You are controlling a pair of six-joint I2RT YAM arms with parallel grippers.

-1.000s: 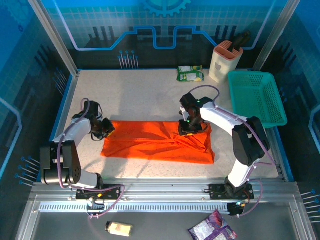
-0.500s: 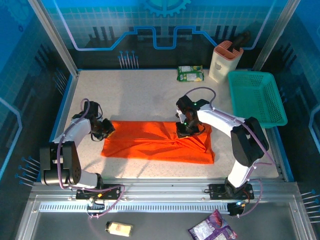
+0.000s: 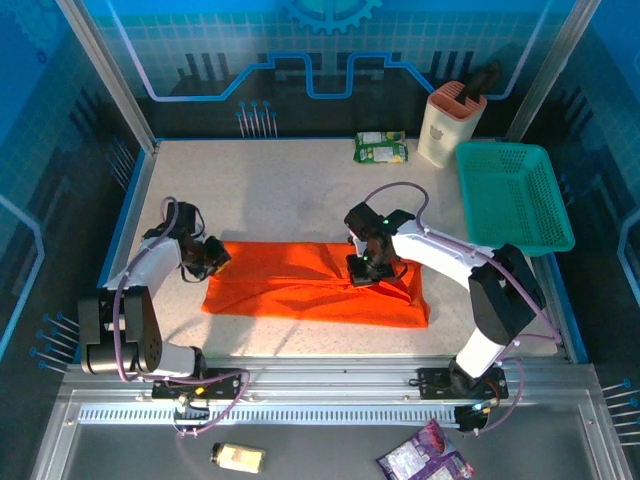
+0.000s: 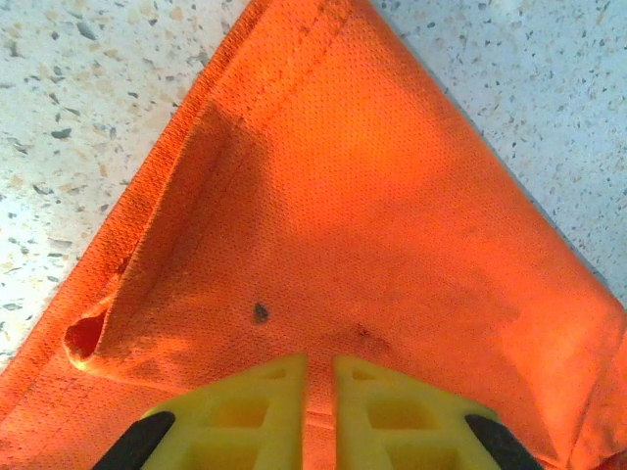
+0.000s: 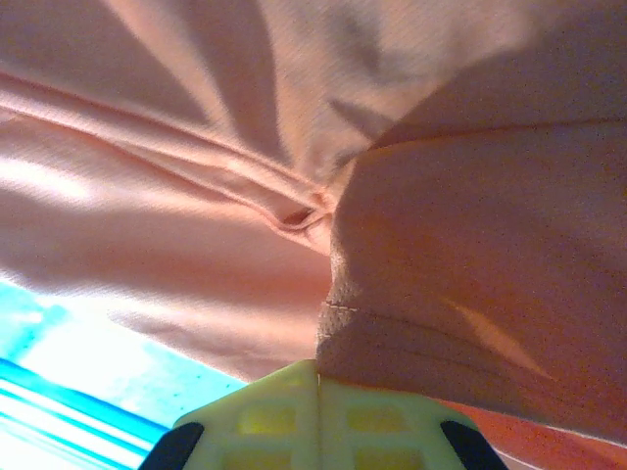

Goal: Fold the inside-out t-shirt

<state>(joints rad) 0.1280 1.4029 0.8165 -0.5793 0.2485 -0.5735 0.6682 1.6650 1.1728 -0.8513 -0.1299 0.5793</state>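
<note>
Grip status: right gripper has its jaws pressed together on a hemmed fold of the inside-out t-shirt. In the right wrist view the cloth bunches upward from the seam between the fingers. The left gripper has its jaws drawn nearly together, with only a sliver between them, at the shirt's far-left corner. Cloth appears to lie flat below them, so it is judged not clamped on that corner.

The garment lies flat on the table as a wide band running left to right in the near half, between the two arms. The right gripper takes it near the middle of its depth, right of centre, and creases radiate from that spot.

Assessment: the left gripper does not anchor the corner, so the band can drag or skew. The right hold takes a doubled edge, probably so the layers travel together when carried over. The wrinkling around the right grip suggests uneven tension, and a crooked fold line is the main risk.
</note>
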